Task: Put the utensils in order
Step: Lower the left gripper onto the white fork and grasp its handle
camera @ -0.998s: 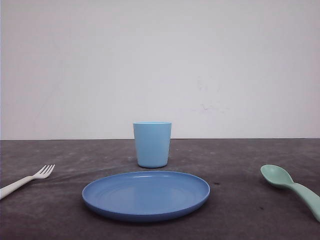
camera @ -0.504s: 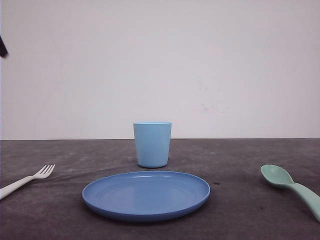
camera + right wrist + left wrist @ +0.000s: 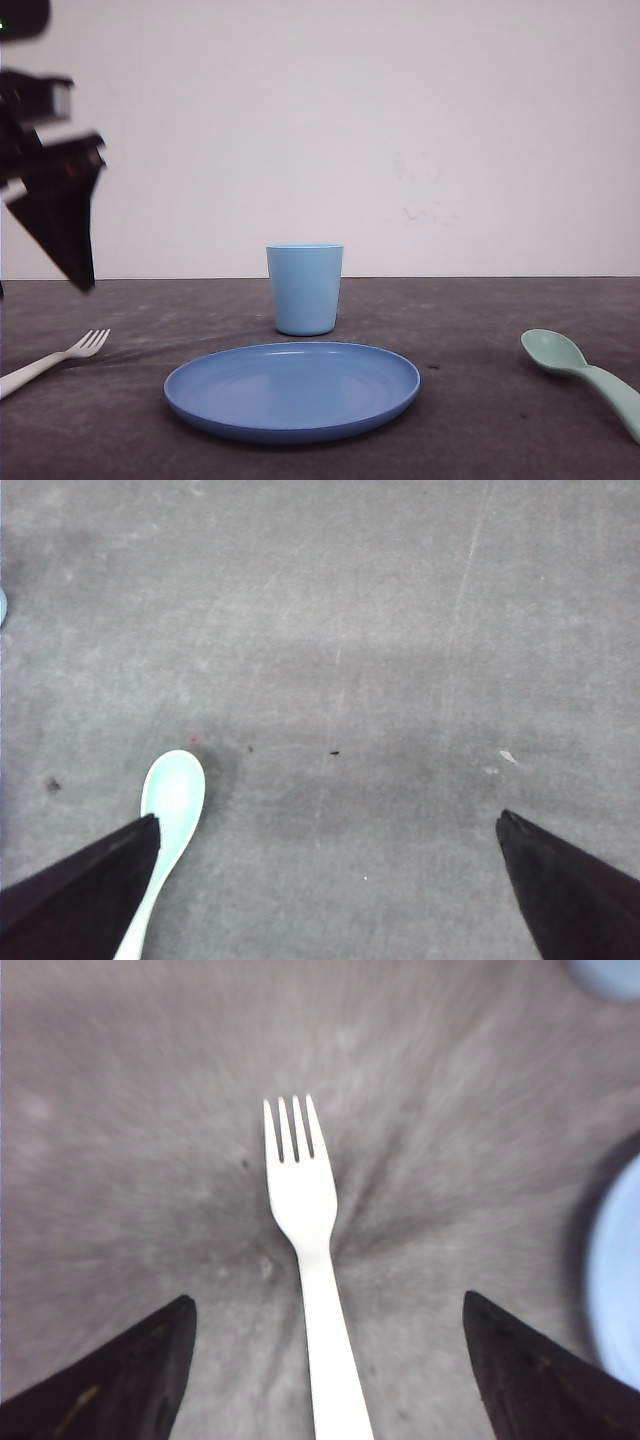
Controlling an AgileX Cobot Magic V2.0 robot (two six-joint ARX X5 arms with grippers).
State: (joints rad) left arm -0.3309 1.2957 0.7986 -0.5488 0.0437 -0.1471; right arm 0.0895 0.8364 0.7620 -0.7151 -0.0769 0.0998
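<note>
The white fork (image 3: 60, 358) lies on the dark table at the far left, tines pointing away from me. The mint-green spoon (image 3: 580, 372) lies at the far right, bowl up. My left gripper (image 3: 62, 225) hangs blurred in the air above the fork, well clear of the table. In the left wrist view the fork (image 3: 305, 1230) runs straight down the gap of the open left gripper (image 3: 327, 1300), touching neither finger. In the right wrist view the spoon (image 3: 170, 802) lies beside one finger of the open right gripper (image 3: 328, 818), which holds nothing.
A round blue plate (image 3: 292, 412) sits at the front centre with a light blue cup (image 3: 305, 288) standing behind it. The plate's edge (image 3: 622, 1280) is off to one side of the fork. Bare table lies between plate and each utensil.
My left arm has come into the front view from the upper left and dropped lower over the fork. Fork, spoon, plate and cup have not moved.
</note>
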